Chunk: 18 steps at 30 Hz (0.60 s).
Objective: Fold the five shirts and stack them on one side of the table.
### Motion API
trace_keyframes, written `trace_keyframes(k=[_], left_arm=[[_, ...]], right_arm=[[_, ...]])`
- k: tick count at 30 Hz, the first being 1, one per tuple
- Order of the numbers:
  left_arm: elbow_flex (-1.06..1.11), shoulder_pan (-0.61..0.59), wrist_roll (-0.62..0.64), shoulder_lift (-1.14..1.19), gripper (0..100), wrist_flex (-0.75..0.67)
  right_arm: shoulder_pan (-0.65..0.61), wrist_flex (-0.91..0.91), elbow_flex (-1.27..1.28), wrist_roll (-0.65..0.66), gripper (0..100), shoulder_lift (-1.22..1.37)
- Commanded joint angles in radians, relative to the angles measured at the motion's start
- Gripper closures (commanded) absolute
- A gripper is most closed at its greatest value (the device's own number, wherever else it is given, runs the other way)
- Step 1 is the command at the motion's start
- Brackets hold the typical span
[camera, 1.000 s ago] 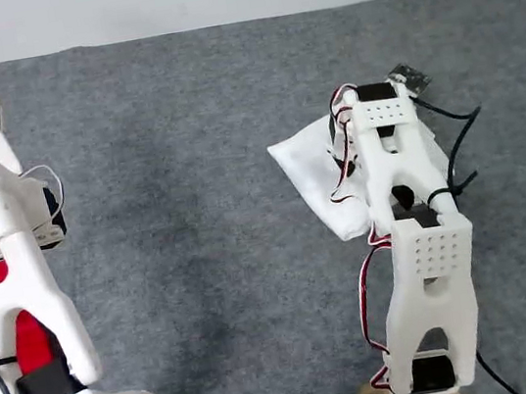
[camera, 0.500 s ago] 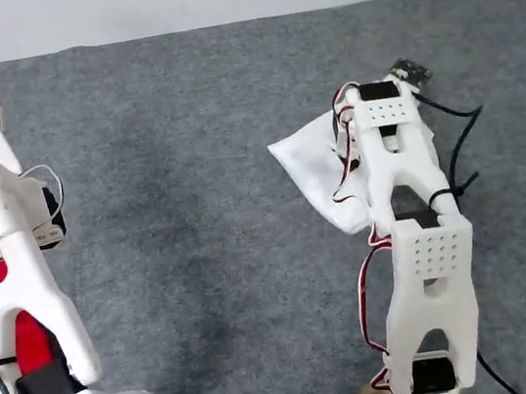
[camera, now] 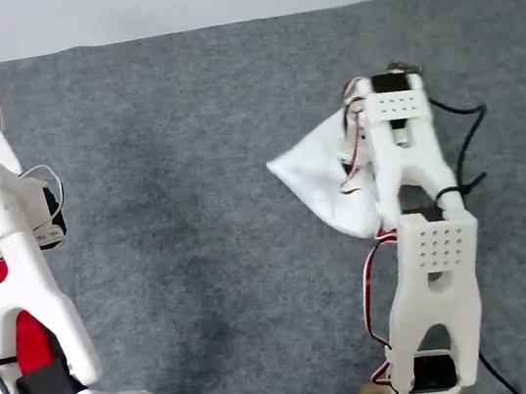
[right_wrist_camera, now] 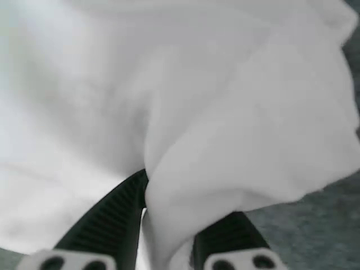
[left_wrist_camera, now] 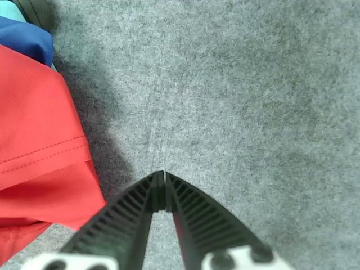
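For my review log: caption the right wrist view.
Right gripper shut on a fold of the white fabric shirt.

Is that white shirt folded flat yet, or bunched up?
Folded mostly flat: the white shirt forms a packet, with one ridge of cloth pinched in the right tool.

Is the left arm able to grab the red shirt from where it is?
Probably yes. The red shirt lies just beside the left gripper, nothing between them, but its jaws would need to open first.
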Motion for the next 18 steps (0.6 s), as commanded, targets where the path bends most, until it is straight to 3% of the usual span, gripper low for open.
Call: trace_keyframes(k=[1, 9, 18], left_arm=[[-0.002, 0.0, 0.006, -0.046, 99, 0.025], [-0.002, 0.005, 0.006, -0.046, 99, 0.025], [-0.002, 0.005, 0.006, -0.046, 99, 0.025]], right_arm=[[0.108, 0.053, -0.028, 0.172, 98.9, -0.108], [0.334, 0.065, -0.028, 0.583, 98.9, -0.22], [0.524, 0.047, -0.028, 0.855, 98.9, -0.234]])
